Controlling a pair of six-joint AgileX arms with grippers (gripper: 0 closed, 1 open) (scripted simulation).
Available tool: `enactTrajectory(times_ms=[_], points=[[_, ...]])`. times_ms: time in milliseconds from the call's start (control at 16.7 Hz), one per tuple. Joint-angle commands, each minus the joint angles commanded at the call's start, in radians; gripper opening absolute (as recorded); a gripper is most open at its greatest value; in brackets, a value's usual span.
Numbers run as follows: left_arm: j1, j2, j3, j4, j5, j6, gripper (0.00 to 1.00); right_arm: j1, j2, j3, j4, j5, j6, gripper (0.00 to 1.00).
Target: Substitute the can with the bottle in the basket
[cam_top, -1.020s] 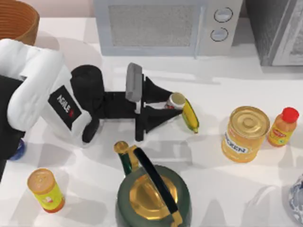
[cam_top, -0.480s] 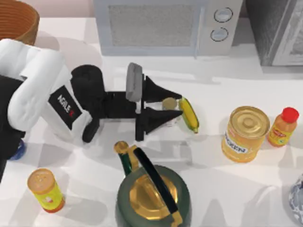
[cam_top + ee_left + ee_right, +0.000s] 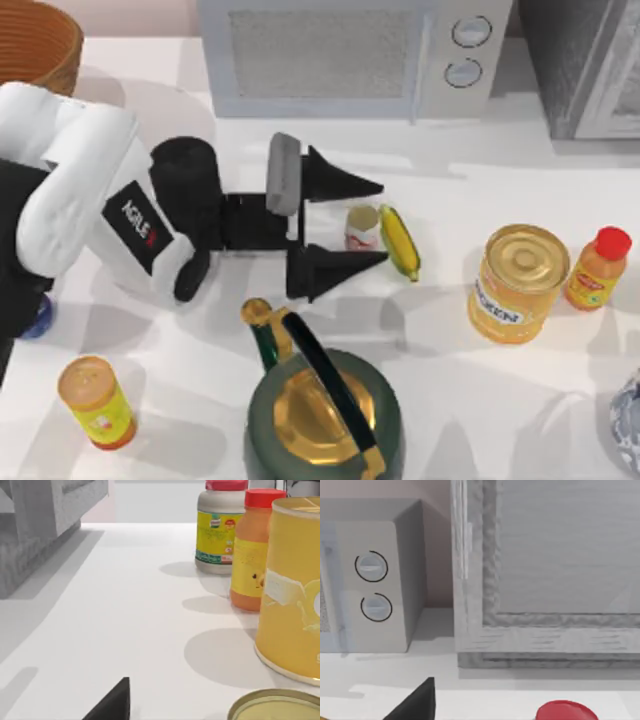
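One can [image 3: 361, 227], upright at table centre, standing free between the wide-spread fingers of the left gripper [image 3: 372, 223]; banana [image 3: 400, 242] just beside it.

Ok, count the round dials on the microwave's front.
2, both on the right-hand control panel of the microwave at the back of the table: the upper dial sits just above the lower dial. None looks hidden.
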Motion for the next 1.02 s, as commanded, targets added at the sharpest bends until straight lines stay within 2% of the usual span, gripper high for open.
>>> enactTrajectory(times_ms=[360,540,780,1020], points=[[0.004,0.0,0.0,0.0,0.0,0.0,1.0,0.0,0.0,0.0,0.0,0.0,0.0,1.0],[0.017,-0.06,-0.048,-0.029,-0.049,0.0,1.0,0.0,0.0,0.0,0.0,0.0,0.0,1.0],[0.048,-0.286,-0.203,-0.133,-0.203,0.0,1.0,0.0,0.0,0.0,0.0,0.0,0.0,1.0],[0.085,-0.676,-0.417,-0.307,-0.413,0.002,1.0,0.0,0.0,0.0,0.0,0.0,0.0,1.0]])
